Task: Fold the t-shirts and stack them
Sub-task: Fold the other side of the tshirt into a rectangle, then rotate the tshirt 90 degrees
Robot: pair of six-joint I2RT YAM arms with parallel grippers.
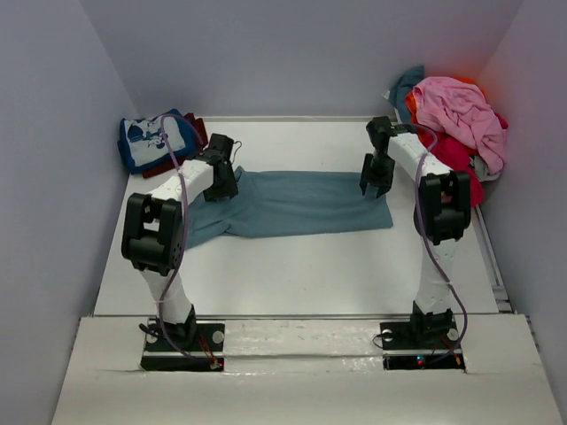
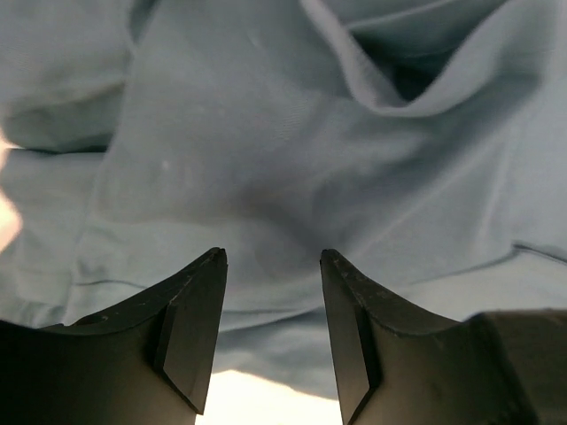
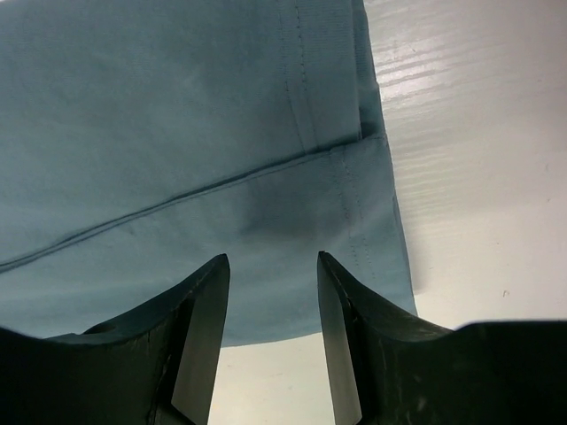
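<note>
Room: white table between pale walls.
Left hand: fingers apart, empty, over the blue shirt's rumpled left end.
Right hand: apart, empty, above its flat right hem corner.
Blue shirt: spread mid-frame, likely for folding.
Folded shirts: stacked upper left.
Heap: unfolded, upper right.

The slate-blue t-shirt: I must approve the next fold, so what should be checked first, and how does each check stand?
1. Left gripper open, holding nothing: ok.
2. Right gripper open, above the shirt's right hem corner: ok.
3. Slate-blue t-shirt lying smooth: not ok, its left end is rumpled.
4. Folded stack sitting in the far left corner, printed tee on top: ok.
5. Unfolded pile at far right, apart from the shirt: ok.
</note>
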